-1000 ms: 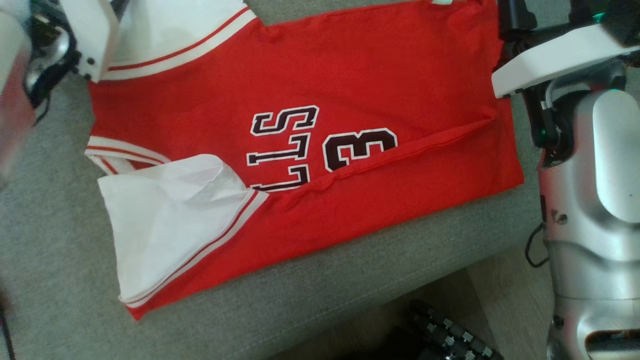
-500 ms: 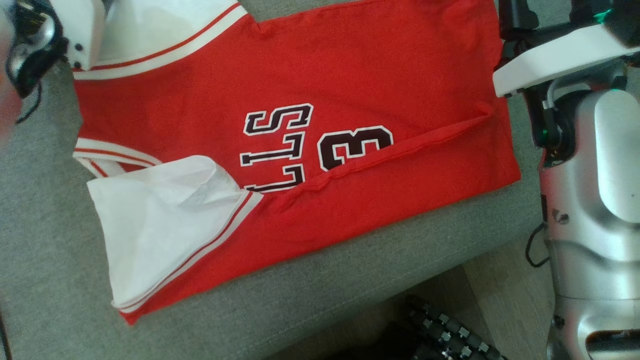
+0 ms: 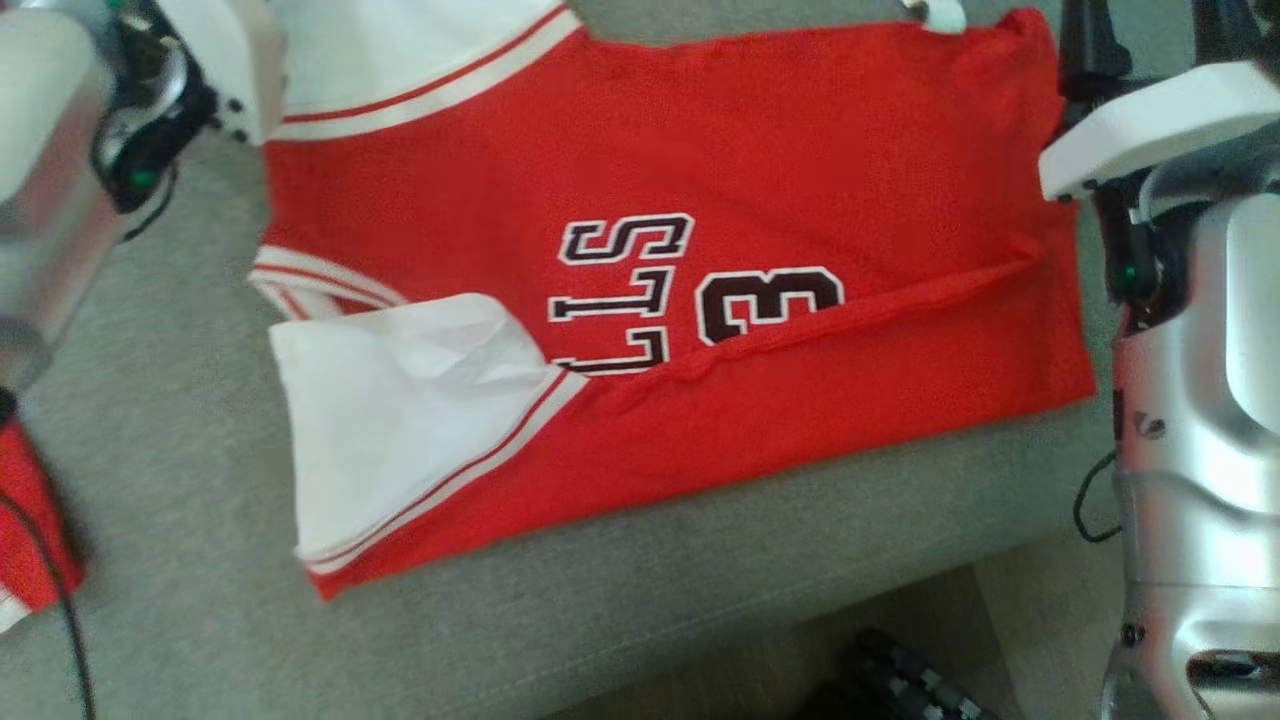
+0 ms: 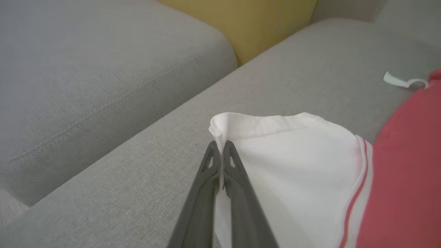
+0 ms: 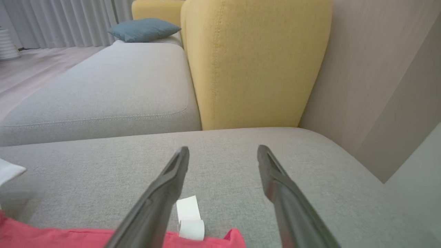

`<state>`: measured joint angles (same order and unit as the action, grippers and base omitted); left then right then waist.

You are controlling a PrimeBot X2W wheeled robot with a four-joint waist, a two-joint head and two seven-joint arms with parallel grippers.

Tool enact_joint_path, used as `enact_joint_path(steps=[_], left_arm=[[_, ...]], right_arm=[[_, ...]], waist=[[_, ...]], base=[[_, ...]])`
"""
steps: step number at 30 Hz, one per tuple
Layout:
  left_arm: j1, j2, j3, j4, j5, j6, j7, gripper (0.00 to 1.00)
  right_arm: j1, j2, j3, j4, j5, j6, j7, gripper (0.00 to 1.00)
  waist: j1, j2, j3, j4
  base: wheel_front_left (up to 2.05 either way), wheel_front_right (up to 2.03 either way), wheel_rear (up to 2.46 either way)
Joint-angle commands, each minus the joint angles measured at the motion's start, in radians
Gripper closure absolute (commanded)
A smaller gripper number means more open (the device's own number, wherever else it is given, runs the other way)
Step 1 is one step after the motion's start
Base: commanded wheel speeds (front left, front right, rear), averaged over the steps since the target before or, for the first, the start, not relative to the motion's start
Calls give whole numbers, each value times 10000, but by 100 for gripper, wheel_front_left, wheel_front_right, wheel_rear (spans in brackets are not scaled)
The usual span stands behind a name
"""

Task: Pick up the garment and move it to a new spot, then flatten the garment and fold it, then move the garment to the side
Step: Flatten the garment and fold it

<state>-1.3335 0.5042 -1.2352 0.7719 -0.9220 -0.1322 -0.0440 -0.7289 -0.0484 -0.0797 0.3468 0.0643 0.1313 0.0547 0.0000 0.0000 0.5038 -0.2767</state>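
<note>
The garment (image 3: 700,150) is a red jersey with white sleeves and dark lettering, lying flat on the grey sofa seat (image 3: 180,420), its near long edge folded over. In the left wrist view my left gripper (image 4: 219,146) is shut on the hem of the far white sleeve (image 4: 293,148), and the red body (image 4: 410,155) lies to its right. My right gripper (image 5: 223,150) hangs open over the garment's far right corner (image 5: 69,237), with a white label (image 5: 188,213) between its fingers. The near white sleeve (image 3: 400,420) lies folded onto the jersey.
A yellow cushion (image 5: 255,62) stands behind the seat, with a grey seat (image 5: 103,86) and a teal pillow (image 5: 143,29) further off. The sofa's front edge (image 3: 760,610) drops to the floor, where a dark wheeled base (image 3: 900,680) shows. Another red cloth (image 3: 30,530) lies at the left.
My left gripper has shut on the far white sleeve's hem. The head camera has shifted, so the whole picture sits further right. The garment lies as before.
</note>
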Motion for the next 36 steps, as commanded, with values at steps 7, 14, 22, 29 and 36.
enact_joint_path(steps=[7, 14, 22, 29, 36], left_arm=[[166, -4, 412, -613, -337, 16, -995, 100], [440, 137, 160, -1200, -148, 16, -1221, 100], [541, 283, 106, -1618, -132, 103, -1129, 100], [438, 294, 130, -1884, -190, 198, -1006, 100], [329, 286, 111, -1986, -172, 222, -940, 100]], right_arm=[[-188, -161, -815, 935, -470, -6, 468, 0], [-444, -624, -1487, 2567, -1181, -6, 1154, 0], [-893, -782, -1730, 3769, -1711, -6, 1534, 0], [-1491, -857, -1621, 4413, -1829, -6, 1177, 0], [-1918, -885, -1330, 4927, -1727, -6, 757, 0]], waist=[[0, 0, -864, 1224], [0, 0, -927, 1764], [0, 0, -775, 1965], [0, 0, -575, 2007], [0, 0, -410, 2050]], base=[[0, 0, 0], [0, 0, 0], [0, 0, 0], [0, 0, 0], [0, 0, 0]])
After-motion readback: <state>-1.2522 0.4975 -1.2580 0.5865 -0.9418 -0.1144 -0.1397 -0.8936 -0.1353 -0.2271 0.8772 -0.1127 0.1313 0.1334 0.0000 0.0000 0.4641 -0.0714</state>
